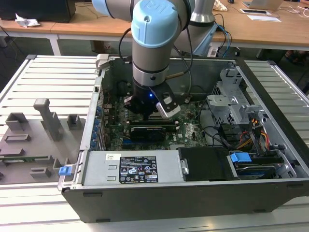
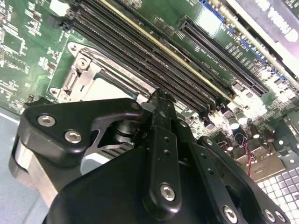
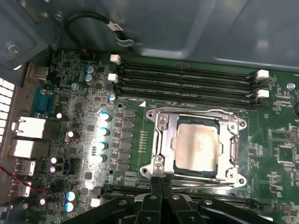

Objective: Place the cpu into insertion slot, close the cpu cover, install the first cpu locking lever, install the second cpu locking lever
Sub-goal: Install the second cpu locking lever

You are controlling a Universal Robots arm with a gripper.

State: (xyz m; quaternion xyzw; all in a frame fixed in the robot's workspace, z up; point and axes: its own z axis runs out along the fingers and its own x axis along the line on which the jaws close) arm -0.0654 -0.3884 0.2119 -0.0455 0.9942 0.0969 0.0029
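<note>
In the first wrist view the cpu (image 3: pixel 196 145) lies flat in the insertion slot (image 3: pixel 198 172), its dull silver top showing through the window of the cpu cover (image 3: pixel 232 144). The cover's silvery frame lies down over it. A thin wire lever (image 3: pixel 191 112) runs along the socket's side nearest the memory slots. My gripper (image 3: pixel 160 184) is shut, its black fingertips pressed together at the socket's edge by one corner. Nothing shows between them. The second wrist view has the gripper (image 2: pixel 161 100) just over the socket's metal frame (image 2: pixel 86 74). In the exterior view the gripper (image 1: pixel 145 113) reaches down into the open computer case.
Long memory slots (image 3: pixel 187 79) run beside the socket. A black card (image 1: pixel 147 131) stands on the board near the gripper. The power supply (image 1: pixel 130 166) and the drive cage (image 1: pixel 231 104) wall in the case. A grey fixture tray (image 1: pixel 34 140) lies at the exterior view's left.
</note>
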